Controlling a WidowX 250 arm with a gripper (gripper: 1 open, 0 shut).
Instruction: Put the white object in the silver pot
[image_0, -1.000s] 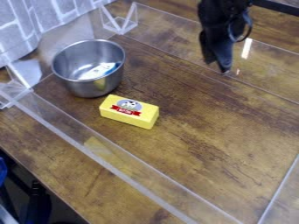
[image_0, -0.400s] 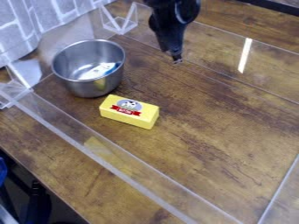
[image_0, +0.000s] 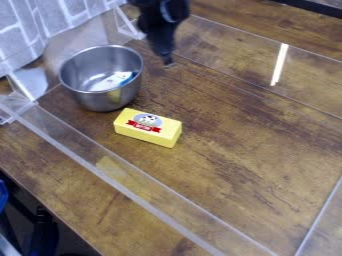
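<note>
The silver pot (image_0: 99, 76) stands on the wooden table at the back left, shiny and round. My gripper (image_0: 166, 58) hangs dark and blurred just to the right of the pot's rim and slightly behind it, pointing down. Its fingers are together. The white object lies inside the pot; nothing white can be made out between the fingers, and the blur hides what they might pinch. A yellow block (image_0: 147, 127) with a red label lies in front of the pot, to its right.
Clear plastic walls (image_0: 80, 160) fence the table along the front left and the back. Grey cloth and a tiled wall (image_0: 40, 35) sit behind the pot. A bright streak of reflected light (image_0: 278, 65) lies at the right.
My gripper has travelled from the back right across to the left and now hangs beside the pot's rim. The pot and the yellow block have not moved.
</note>
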